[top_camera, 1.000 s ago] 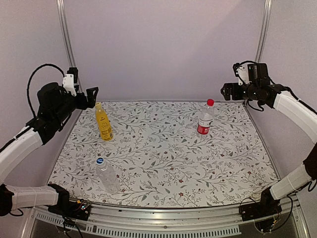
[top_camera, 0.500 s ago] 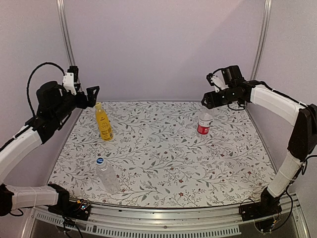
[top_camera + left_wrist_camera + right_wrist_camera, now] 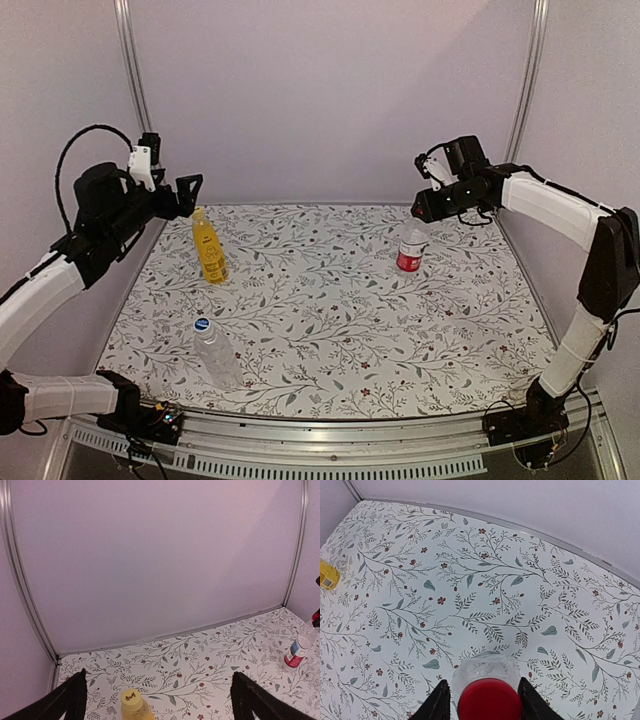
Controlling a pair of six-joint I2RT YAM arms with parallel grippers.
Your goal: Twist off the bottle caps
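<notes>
Top external view: the red-labelled bottle (image 3: 410, 250) stands upright on the floral table cover (image 3: 330, 330), and the right gripper (image 3: 421, 213) sits directly over its neck, hiding the top from this camera. Right wrist view looks down at a slant on that same bottle: the red cap (image 3: 489, 700) is screwed on, with the black fingers (image 3: 441, 705) set one on each side of it. One finger seems to touch the cap and a thin sliver of clear shoulder shows beside the other, so I cannot tell whether the cap is truly pinched.

Well apart from the red-labelled bottle, towards the left arm's side, the yellow bottle (image 3: 209, 252) stands upright with its yellow cap (image 3: 131, 698) on. The left gripper (image 3: 190, 195) hovers back from it and well higher, jaws spread wide and holding nothing.

Farther from the red-labelled bottle, and closer to the arm bases, is the clear bottle (image 3: 217, 355), its blue cap (image 3: 201, 324) in place
</notes>
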